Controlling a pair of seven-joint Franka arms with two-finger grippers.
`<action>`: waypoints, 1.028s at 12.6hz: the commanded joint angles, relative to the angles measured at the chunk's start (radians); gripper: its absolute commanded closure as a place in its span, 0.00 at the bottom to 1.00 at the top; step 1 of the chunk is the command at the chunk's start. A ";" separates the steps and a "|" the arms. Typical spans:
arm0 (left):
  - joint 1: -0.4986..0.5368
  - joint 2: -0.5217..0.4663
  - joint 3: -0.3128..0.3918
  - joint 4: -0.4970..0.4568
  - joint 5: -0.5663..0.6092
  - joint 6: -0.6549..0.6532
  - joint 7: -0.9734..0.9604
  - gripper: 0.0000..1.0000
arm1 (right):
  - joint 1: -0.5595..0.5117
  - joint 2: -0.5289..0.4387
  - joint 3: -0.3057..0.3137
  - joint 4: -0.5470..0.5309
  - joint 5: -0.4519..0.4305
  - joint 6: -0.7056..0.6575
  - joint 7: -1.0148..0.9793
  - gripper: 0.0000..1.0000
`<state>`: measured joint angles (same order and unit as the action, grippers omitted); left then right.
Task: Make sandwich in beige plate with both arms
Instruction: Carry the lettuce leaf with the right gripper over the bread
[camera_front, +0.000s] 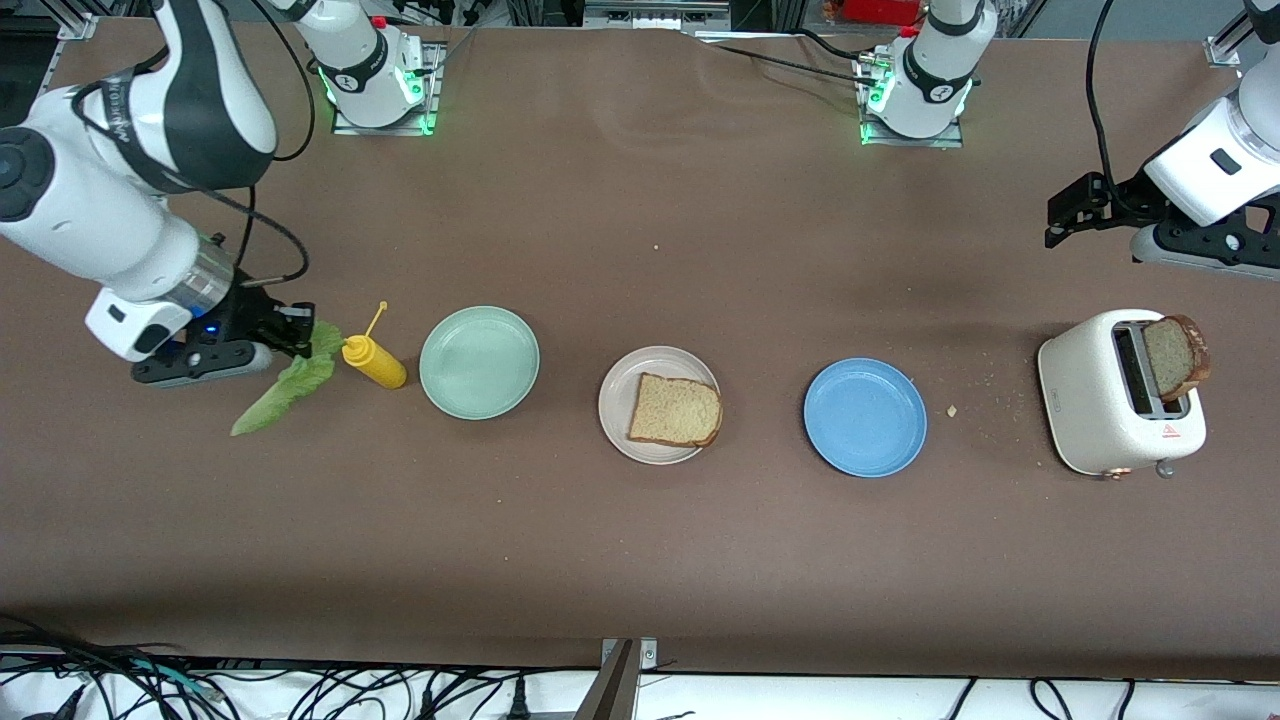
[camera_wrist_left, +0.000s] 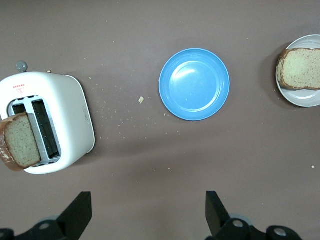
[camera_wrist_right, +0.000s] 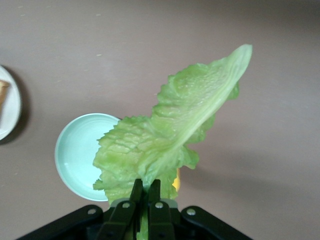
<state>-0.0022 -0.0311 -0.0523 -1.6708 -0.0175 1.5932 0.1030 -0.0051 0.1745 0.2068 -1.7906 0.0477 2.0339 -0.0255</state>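
Observation:
The beige plate (camera_front: 622, 380) sits mid-table with one toast slice (camera_front: 675, 410) on it; both also show in the left wrist view, the plate (camera_wrist_left: 303, 98) and the slice (camera_wrist_left: 300, 69). A second toast slice (camera_front: 1175, 355) stands in the white toaster (camera_front: 1100, 405), also in the left wrist view (camera_wrist_left: 20, 142). My right gripper (camera_front: 300, 335) is shut on the green lettuce leaf (camera_front: 285, 385) and holds it in the air beside the mustard bottle; the leaf fills the right wrist view (camera_wrist_right: 175, 140). My left gripper (camera_front: 1065, 215) is open and empty, up over the table above the toaster.
A yellow mustard bottle (camera_front: 375, 362) stands beside the mint-green plate (camera_front: 479, 361) at the right arm's end. A blue plate (camera_front: 865, 417) lies between the beige plate and the toaster. Crumbs are scattered near the toaster.

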 joint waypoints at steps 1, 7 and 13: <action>0.002 -0.007 -0.004 -0.001 0.017 -0.007 0.004 0.00 | 0.057 0.028 0.010 0.045 0.073 0.003 0.001 1.00; 0.002 -0.007 -0.004 -0.001 0.017 -0.007 0.006 0.00 | 0.212 0.146 0.011 0.065 0.143 0.176 0.006 1.00; 0.002 -0.007 -0.004 -0.001 0.019 -0.007 0.006 0.00 | 0.358 0.339 0.010 0.154 0.146 0.324 0.007 1.00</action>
<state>-0.0021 -0.0311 -0.0522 -1.6709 -0.0175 1.5932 0.1030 0.3184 0.4454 0.2217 -1.7175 0.1743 2.3513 -0.0186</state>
